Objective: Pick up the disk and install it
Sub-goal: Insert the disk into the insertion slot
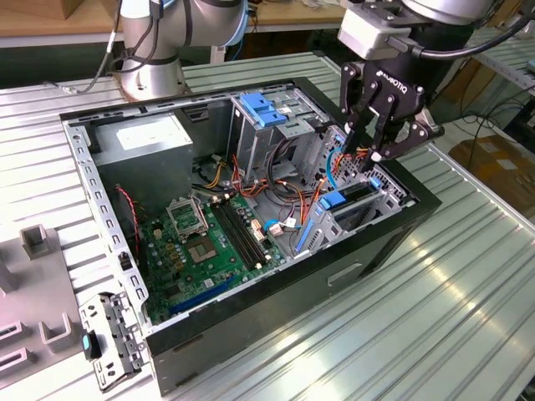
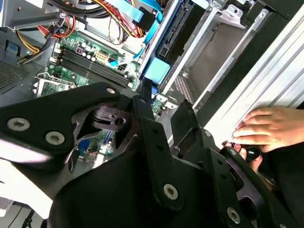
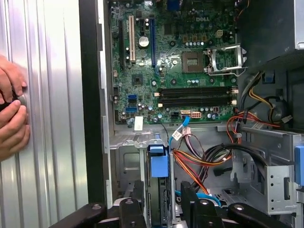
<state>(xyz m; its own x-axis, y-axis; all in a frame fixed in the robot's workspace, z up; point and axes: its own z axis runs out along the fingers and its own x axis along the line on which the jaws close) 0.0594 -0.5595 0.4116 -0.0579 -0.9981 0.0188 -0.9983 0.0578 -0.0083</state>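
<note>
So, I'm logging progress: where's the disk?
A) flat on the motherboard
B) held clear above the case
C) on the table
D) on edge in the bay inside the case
D: the disk stands on edge in the bay, between the fingers of the open gripper.

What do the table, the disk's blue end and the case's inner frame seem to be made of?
The table looks like aluminium, brushed silver; its ribbed grooves catch the light. On the disk, the blue end looks like smooth moulded plastic; its body stands edge-on, material unclear. The case frame seems bare sheet steel, dull grey, punched with holes.
</note>
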